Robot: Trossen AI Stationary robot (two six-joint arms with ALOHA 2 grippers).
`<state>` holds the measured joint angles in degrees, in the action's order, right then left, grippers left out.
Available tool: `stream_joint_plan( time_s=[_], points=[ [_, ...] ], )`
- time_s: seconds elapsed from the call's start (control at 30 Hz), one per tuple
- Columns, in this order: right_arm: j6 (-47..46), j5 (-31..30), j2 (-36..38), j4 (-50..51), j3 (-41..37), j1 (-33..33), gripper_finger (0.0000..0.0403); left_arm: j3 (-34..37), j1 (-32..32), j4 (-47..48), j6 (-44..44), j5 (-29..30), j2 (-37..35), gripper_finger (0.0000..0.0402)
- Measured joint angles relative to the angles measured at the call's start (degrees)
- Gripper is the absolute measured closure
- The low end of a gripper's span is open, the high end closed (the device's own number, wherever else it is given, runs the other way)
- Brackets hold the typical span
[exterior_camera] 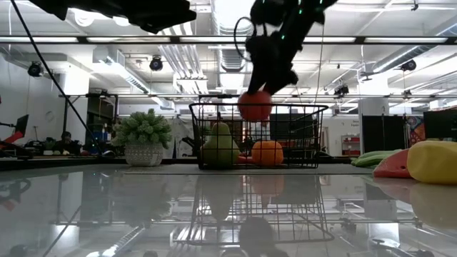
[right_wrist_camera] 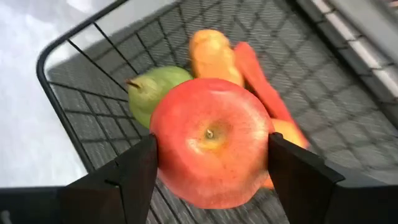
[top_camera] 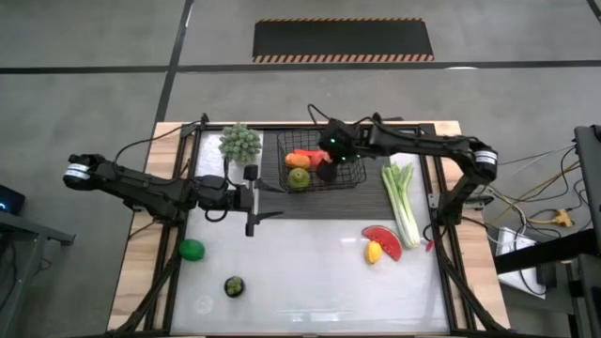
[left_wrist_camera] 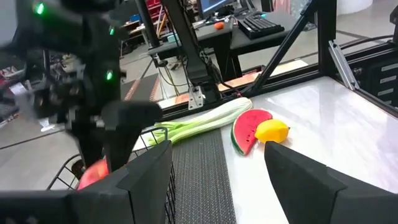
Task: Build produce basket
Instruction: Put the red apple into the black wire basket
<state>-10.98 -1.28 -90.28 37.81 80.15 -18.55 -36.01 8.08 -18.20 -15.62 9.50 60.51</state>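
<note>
The black wire basket stands on a dark ribbed mat near the table's far edge. It holds a green pear-shaped fruit, an orange fruit and a carrot. My right gripper hangs over the basket, shut on a red apple. My left gripper is open and level, left of the basket, holding nothing. On the table lie the celery, the watermelon slice, the lemon, the lime and a small green plant in a dark round pot. My right gripper pinches the red apple between its two fingers, one on each side, the stem end facing the wrist camera. The fingers come from above, pointing down. The apple hangs clear at the height of the basket's rim, above the fruit inside.
A small potted green plant stands just left of the basket. The ribbed mat reaches toward the near side from the basket. Metal frame rails run along the table's sides. The small dark round pot stands on the white surface between lime and lemon, a little nearer.
</note>
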Motion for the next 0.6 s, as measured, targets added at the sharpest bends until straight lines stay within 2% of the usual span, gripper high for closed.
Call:
stream_joint_plan(
  time_s=[0.13,0.33,0.6],
  points=[
    [0.0,5.8,-3.7,-3.9,-1.1,-2.3,0.0147,0.0,0.0,0.9,0.0,0.0,0.0,0.0162],
    [-1.1,6.3,-8.1,-4.3,-0.2,-3.3,0.0147,0.0,0.0,0.8,0.0,0.0,0.0,0.0162],
    [-1.0,5.9,-10.3,-4.3,0.1,-3.9,0.0147,0.0,0.0,0.8,-0.2,0.0,0.0,0.0162]
  ],
)
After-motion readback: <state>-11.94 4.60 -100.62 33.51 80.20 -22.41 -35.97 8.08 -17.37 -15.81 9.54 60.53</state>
